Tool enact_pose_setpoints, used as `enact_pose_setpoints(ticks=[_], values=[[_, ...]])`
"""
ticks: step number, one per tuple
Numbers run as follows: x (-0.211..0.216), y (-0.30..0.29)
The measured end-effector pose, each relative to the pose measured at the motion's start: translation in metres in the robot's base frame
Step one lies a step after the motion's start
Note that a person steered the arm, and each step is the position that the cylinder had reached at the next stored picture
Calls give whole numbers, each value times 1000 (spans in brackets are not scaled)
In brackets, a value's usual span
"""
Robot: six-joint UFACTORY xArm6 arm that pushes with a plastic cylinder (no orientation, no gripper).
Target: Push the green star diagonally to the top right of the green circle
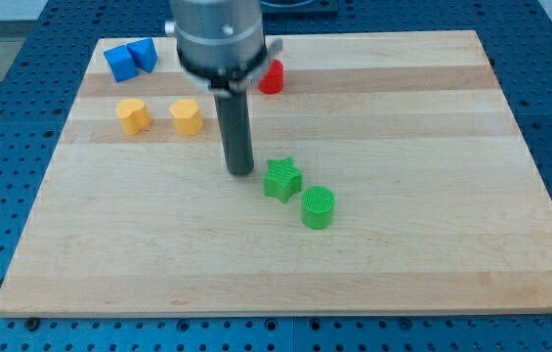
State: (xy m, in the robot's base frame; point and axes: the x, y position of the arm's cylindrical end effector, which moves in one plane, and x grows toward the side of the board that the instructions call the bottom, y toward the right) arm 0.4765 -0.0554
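The green star (282, 181) lies near the middle of the wooden board (422, 244). The green circle (318, 207) stands just to its lower right, almost touching it. My tip (241, 173) rests on the board just to the left of the green star, a small gap apart. The dark rod rises from there to the arm's grey body at the view's top.
Two blue blocks (129, 59) sit at the board's top left. Two yellow blocks (133, 115) (187, 116) lie below them, left of the rod. A red block (272, 76) sits at the top, partly behind the arm. A blue perforated table surrounds the board.
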Motion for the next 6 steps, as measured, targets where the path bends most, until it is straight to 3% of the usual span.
enact_pose_setpoints(ticks=[2, 3, 5, 6], values=[[-9, 112], [-14, 134], [-1, 47], [-5, 104]])
